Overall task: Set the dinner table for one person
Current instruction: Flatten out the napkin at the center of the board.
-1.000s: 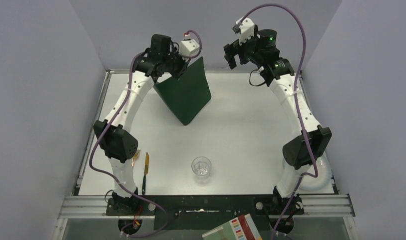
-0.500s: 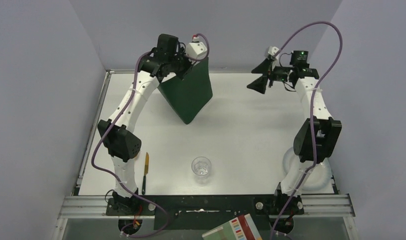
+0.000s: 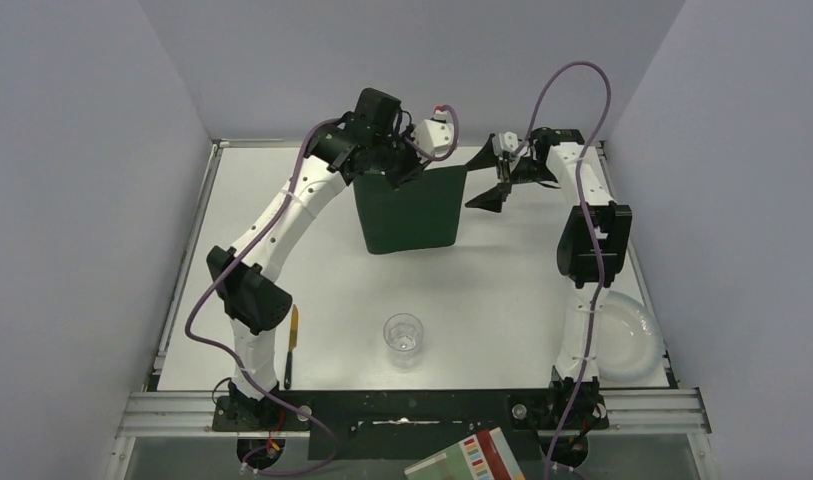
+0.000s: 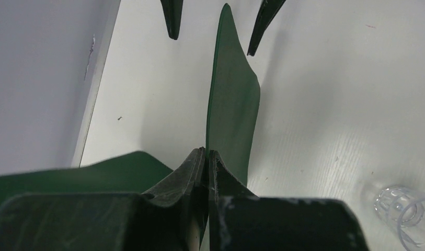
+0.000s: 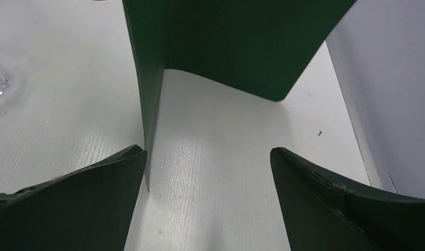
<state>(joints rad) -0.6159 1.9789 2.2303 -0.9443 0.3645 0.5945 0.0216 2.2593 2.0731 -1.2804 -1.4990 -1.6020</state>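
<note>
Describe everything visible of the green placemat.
Dark green placemat: thin, flexible, matte, with rounded corners. It hangs upright and curved over the white dinner table, pinched at its upper edge by the shut left gripper. Its free side edge stands inside the open right gripper, ungripped. Whether its bottom touches down is unclear.

The placemat (image 3: 410, 210) looks smooth and matt, the cup (image 3: 403, 338) clear plastic, the dinner table (image 3: 512, 290) finely ribbed.

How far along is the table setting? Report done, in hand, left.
Done: nothing laid yet. In hand: the left gripper, shut on the green placemat, holds it up over the dinner table; the open right gripper straddles its free edge. Left: lay the placemat flat, then add the plate from near right, the glass from near centre, the knife from near left.
</note>
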